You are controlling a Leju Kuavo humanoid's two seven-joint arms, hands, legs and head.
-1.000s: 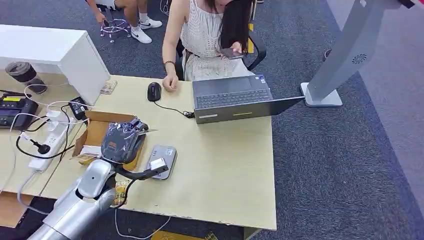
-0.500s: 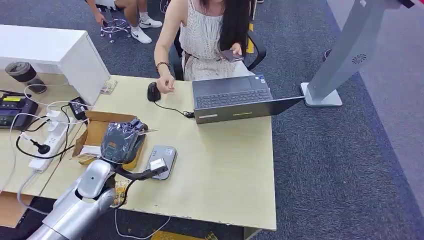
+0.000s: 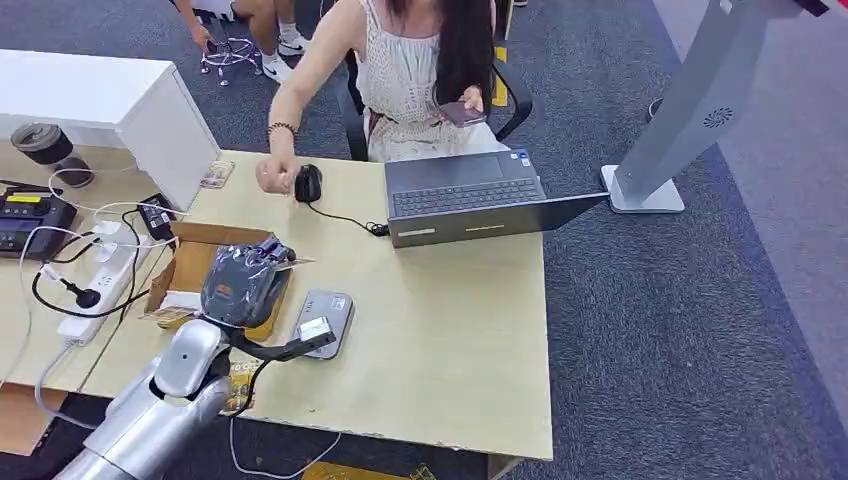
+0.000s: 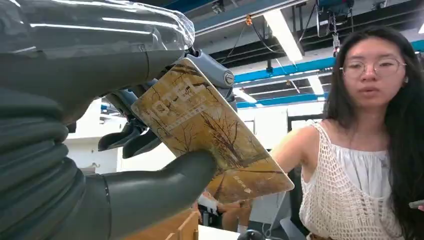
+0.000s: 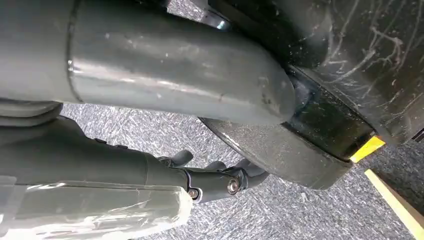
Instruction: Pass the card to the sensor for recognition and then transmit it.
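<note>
Card (image 4: 210, 135) pinched flat between grey thumb and darker fingers (image 4: 135, 140) of left hand (image 4: 75, 150), printed face toward the wrist camera, lifted off the surface. Beyond it, a seated person (image 4: 365, 150) with one arm stretched forward.

From the head view: left hand (image 3: 245, 283) hovering over the cardboard box (image 3: 185, 262), just beside the grey sensor (image 3: 323, 320), in the same place as a second ago. Card not yet over the sensor, so recognition likely still to come. Main change across the surface (image 3: 450, 330): person's hand (image 3: 272, 177) gone from the right side of the mouse (image 3: 308, 183) to its left side, arm reaching out along the back edge. Probably unrelated to the hand-over for now, though worth watching as a possible receiver.

From the right wrist view: right hand (image 5: 215, 182) hanging low above grey carpet, nothing seen in it; open.

Count: two cards, one sensor, one cardboard box, one mouse, one laptop (image 3: 465, 195), one person at the surface.
</note>
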